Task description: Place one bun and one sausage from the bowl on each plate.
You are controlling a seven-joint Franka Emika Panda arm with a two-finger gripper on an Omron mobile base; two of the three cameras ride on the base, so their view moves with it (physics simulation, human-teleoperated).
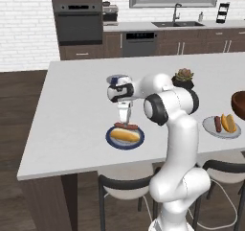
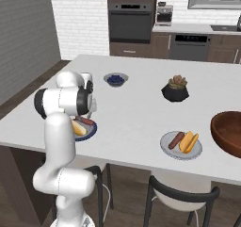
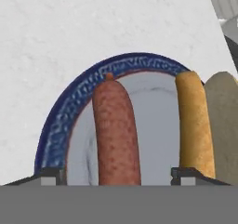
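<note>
My gripper (image 1: pixel 125 121) hangs straight down over the blue-rimmed plate (image 1: pixel 111 140), jaws open. In the hand view the gripper (image 3: pixel 118 175) straddles a reddish-brown sausage (image 3: pixel 116 135) that lies on the plate (image 3: pixel 65 116), with a gap on each side of it. A yellow-orange bun (image 3: pixel 194 125) lies beside it. The same sausage (image 1: pixel 126 126) and bun (image 1: pixel 125 136) show from the base. To the right, the light grey plate (image 1: pixel 209 128) holds another sausage (image 1: pixel 218 123) and bun (image 1: pixel 229 122). The dark reddish-brown bowl (image 2: pixel 228 133) stands at the counter's right.
A black plant pot (image 1: pixel 183 79) stands behind my arm and a small grey bowl of blue berries (image 2: pixel 115 79) sits further back. The white counter's front edge (image 1: pixel 95 170) runs just below the plates, with stools (image 2: pixel 181 193) under it.
</note>
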